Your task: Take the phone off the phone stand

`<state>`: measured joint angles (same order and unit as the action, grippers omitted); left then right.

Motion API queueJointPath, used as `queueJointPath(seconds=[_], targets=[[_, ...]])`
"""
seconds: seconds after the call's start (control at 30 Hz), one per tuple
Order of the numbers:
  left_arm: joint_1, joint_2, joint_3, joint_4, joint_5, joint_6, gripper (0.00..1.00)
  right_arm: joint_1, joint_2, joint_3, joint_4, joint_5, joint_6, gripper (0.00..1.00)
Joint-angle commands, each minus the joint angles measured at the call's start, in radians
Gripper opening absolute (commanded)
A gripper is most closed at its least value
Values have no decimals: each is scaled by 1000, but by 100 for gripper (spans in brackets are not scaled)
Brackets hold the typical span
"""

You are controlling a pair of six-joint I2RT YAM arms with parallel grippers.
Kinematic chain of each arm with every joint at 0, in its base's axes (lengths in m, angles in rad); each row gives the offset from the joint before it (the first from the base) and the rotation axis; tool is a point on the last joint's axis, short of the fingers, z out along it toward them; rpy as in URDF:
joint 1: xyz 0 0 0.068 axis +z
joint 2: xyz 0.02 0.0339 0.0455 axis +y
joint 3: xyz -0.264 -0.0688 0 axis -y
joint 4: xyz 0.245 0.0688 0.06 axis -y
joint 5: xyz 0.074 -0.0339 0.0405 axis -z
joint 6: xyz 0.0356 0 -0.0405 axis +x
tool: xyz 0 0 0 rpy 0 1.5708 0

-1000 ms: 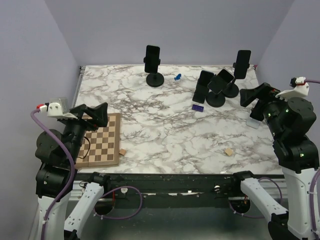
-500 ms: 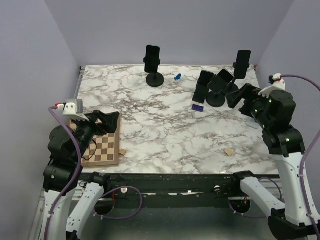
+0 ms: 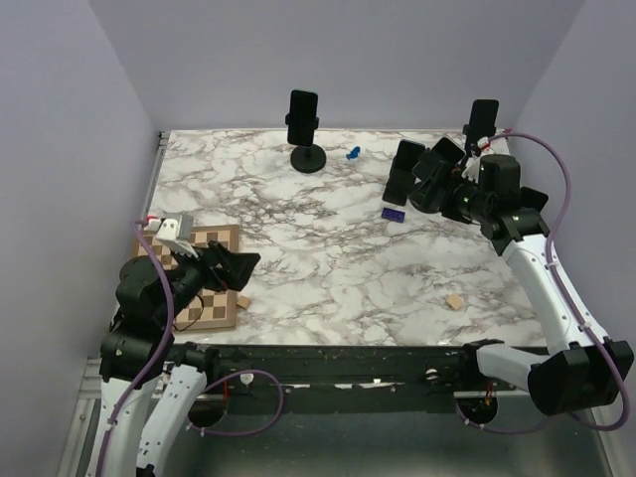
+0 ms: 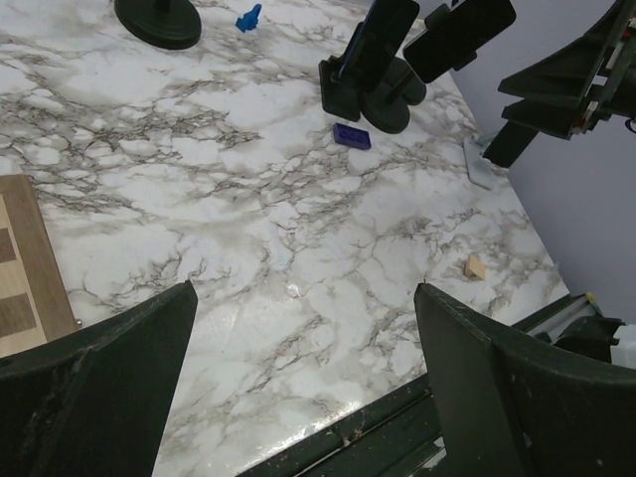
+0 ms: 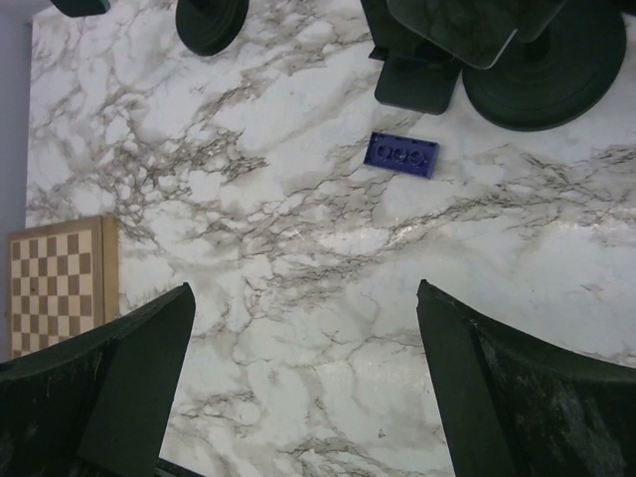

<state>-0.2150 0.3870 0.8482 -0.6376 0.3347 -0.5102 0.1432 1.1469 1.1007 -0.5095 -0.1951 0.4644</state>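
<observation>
The right gripper (image 5: pixel 305 288) is seen with its jaws spread to their widest, and nothing is held between them. Only the bare marble table (image 5: pixel 298 248) lies in the gap. Just ahead, at the far right of the table, a tilted phone (image 5: pixel 465 30) is cradled on a round-based phone stand (image 5: pixel 556 70). A second phone (image 3: pixel 402 167) is propped beside it in a square-footed stand (image 5: pixel 415 87). The tilted phone is judged the likely target, being nearest. The jaws should be closed across its long edges, above the cradle, so that the stand is not pinched. The lift is best made along the cradle's slope, lest the neighbour be toppled. The left gripper (image 4: pixel 305 288), equally wide and empty, is held near the chessboard (image 3: pixel 204 298), well apart.
</observation>
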Motion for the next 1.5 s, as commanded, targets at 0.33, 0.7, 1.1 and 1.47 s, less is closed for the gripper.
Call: queueJointPath(seconds=[0.33, 0.7, 1.1, 1.47], targets=[[65, 759, 280, 422, 175, 102, 98, 10, -23, 2, -40, -186, 19, 100], [206, 1346, 474, 1111, 555, -199, 84, 13, -120, -43, -83, -270, 13, 100], [241, 1850, 771, 1483, 566, -523, 88, 14, -132, -41, -68, -346, 41, 100], [218, 2144, 984, 1767, 608, -800, 88, 14, -100, -17, -70, -357, 30, 100]])
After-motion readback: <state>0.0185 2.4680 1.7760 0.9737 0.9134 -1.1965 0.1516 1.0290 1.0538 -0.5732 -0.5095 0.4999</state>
